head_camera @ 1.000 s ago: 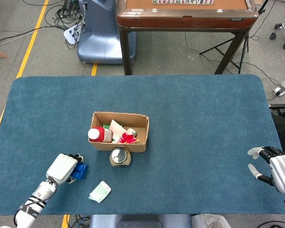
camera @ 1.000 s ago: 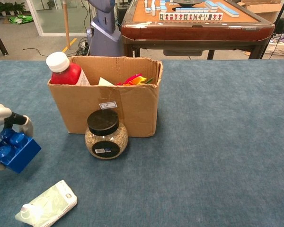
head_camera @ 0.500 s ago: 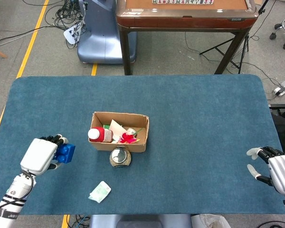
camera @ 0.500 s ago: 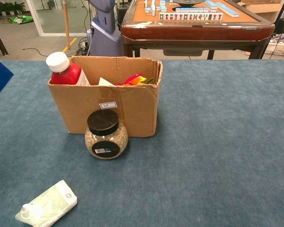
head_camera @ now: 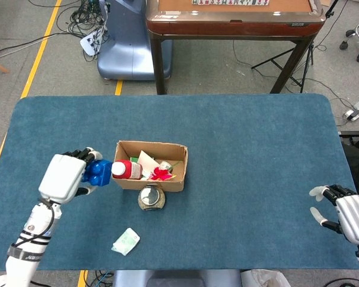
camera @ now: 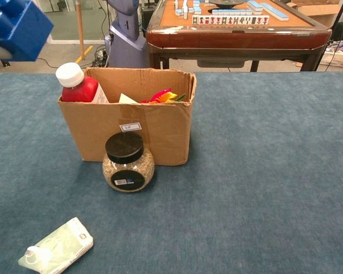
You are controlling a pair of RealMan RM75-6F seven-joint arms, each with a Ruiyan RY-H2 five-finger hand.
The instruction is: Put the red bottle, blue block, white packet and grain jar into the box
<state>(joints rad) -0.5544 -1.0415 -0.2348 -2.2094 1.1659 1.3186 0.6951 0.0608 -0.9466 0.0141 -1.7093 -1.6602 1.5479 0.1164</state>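
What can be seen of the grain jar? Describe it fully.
The grain jar is a squat, rounded jar of clear material, plastic or glass, filled nearly to the neck with brownish grain. A wide black lid closes it, and a small dark label sits low on its front. It stands upright on the blue table cloth, just in front of the cardboard box, close against its front wall; whether they touch cannot be told. No hand touches it. It is not yet in the box.
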